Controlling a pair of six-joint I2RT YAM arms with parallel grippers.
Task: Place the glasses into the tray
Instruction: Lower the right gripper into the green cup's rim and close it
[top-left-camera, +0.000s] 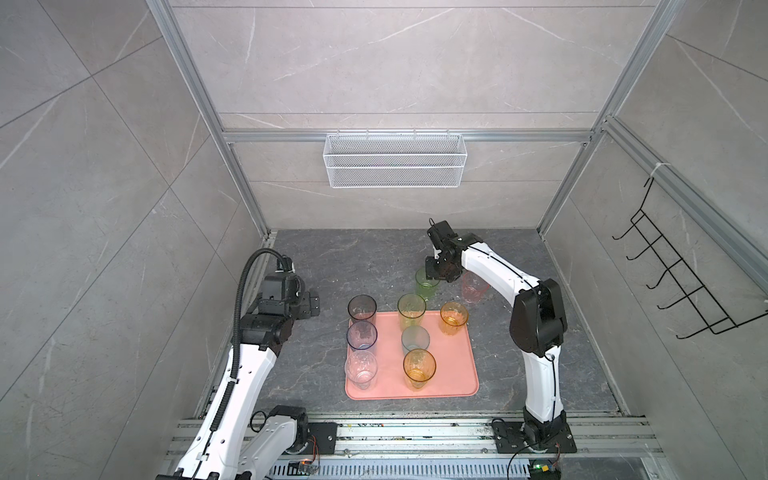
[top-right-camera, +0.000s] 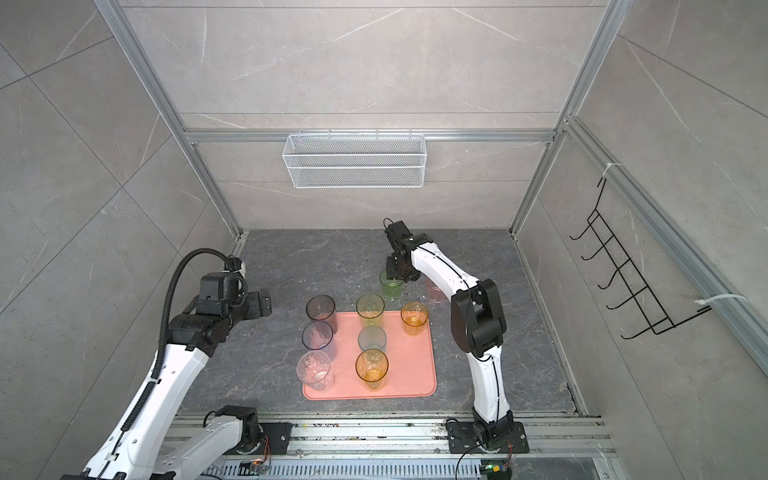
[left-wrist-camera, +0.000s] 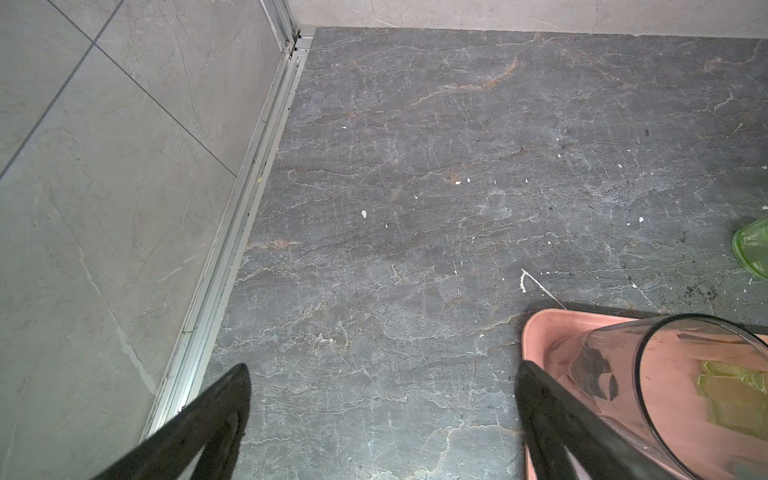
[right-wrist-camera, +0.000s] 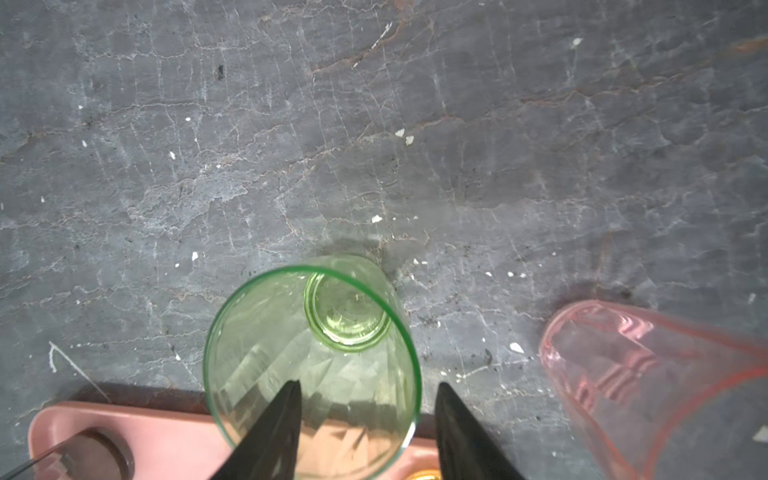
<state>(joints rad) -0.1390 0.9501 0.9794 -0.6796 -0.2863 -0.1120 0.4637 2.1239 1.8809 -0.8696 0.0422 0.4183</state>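
Straddling the green tumbler's (right-wrist-camera: 266, 332) rim, your right gripper (right-wrist-camera: 369, 386) has one finger inside and one outside, spread, not yet pinching. The pink tumbler (right-wrist-camera: 631, 374) crowds it on the table (top-left-camera: 374, 266), just behind the tray (top-left-camera: 455, 374). Seven other tumblers (top-left-camera: 419, 365) stand in that tray. Your left gripper (left-wrist-camera: 384, 374) gapes wide beside the smoky tumbler (left-wrist-camera: 685, 374).

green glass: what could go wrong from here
On the right gripper the jaws straddle one wall of the green transparent tumbler; a rim pinch could let it tilt or slip.
The pink transparent tumbler stands close beside; the outer jaw might knock it.
The yellow-green tumbler stands at the far edge of the salmon-pink plastic tray; carrying low could clip it.
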